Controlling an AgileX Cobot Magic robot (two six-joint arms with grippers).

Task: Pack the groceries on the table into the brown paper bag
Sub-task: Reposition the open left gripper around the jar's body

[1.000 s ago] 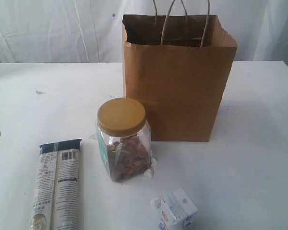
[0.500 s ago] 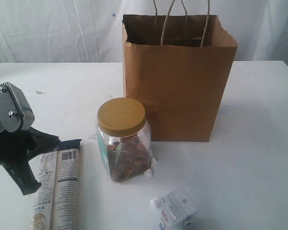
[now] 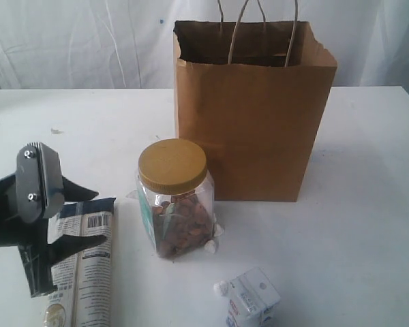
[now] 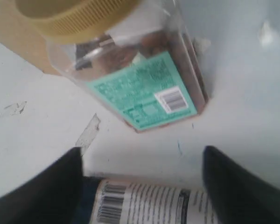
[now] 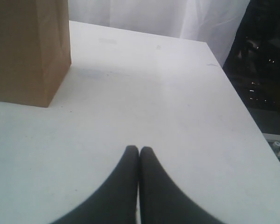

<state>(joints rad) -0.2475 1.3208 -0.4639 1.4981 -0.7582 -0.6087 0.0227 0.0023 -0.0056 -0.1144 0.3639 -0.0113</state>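
The brown paper bag stands open at the back of the table. In front of it is the yellow-lidded clear jar, also filling much of the left wrist view. The long printed packet lies at the front left, and a small white carton sits at the front edge. My left gripper hovers open above the packet's top end, its fingers straddling it without touching. My right gripper is shut and empty over bare table, right of the bag; the exterior view does not show it.
Tiny white paper balls lie by the jar's base and beside the carton. A strip of clear tape sticks to the tabletop near the jar. The table's right edge drops off to dark equipment.
My left arm has come in from the left edge and moved over the packet's top end, and its jaws have opened. Bag, jar, carton and packet have not moved.
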